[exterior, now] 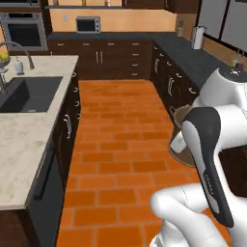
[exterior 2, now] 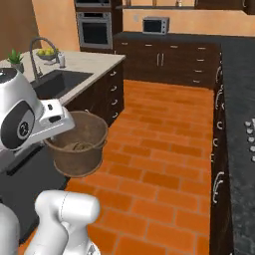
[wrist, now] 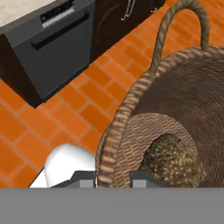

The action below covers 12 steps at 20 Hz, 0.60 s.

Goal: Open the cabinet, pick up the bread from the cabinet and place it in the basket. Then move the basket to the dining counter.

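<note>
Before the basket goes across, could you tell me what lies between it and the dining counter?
In the right base view, only bare floor separates the held basket from the dining counter.

Bread (wrist: 173, 159) in basket (exterior 2: 79, 144), above floor (exterior 2: 159, 164), right of dining counter (exterior: 24, 135).

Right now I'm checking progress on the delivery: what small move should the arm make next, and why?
Probably carry the basket left toward the dining counter. The gripper is shut on the basket's rim, the bread already lies inside, and the basket hangs over the brick floor, short of the counter top.
</note>
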Motion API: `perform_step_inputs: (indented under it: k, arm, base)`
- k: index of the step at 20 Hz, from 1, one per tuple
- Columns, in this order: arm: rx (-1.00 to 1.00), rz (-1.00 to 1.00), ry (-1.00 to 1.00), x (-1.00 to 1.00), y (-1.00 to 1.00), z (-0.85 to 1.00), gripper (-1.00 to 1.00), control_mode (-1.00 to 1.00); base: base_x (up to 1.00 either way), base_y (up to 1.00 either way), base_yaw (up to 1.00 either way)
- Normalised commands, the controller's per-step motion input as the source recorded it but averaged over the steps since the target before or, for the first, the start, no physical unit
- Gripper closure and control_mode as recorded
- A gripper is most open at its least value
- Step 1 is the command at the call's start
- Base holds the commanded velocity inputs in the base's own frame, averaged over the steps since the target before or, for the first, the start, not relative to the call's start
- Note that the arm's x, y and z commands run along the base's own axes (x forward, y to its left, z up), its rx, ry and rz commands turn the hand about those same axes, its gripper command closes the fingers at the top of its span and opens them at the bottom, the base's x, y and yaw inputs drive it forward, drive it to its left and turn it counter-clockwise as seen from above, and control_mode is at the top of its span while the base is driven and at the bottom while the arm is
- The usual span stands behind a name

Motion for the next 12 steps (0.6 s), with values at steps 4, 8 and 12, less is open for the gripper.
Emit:
perform_step_inputs:
  k: [4,8,12]
  arm:
    - [0.0,0.0,0.0,0.0,0.0,0.0,1.0,1.0]
    - [0.0,0.0,0.0,0.0,0.0,0.0,1.0,1.0]
    - [0.0,0.0,0.0,0.0,0.0,0.0,1.0,1.0]
  base:
    - [-0.19,0.82,0.95]
    - [-0.42,1.0,0.71]
    - [-0.28,0.78,0.09]
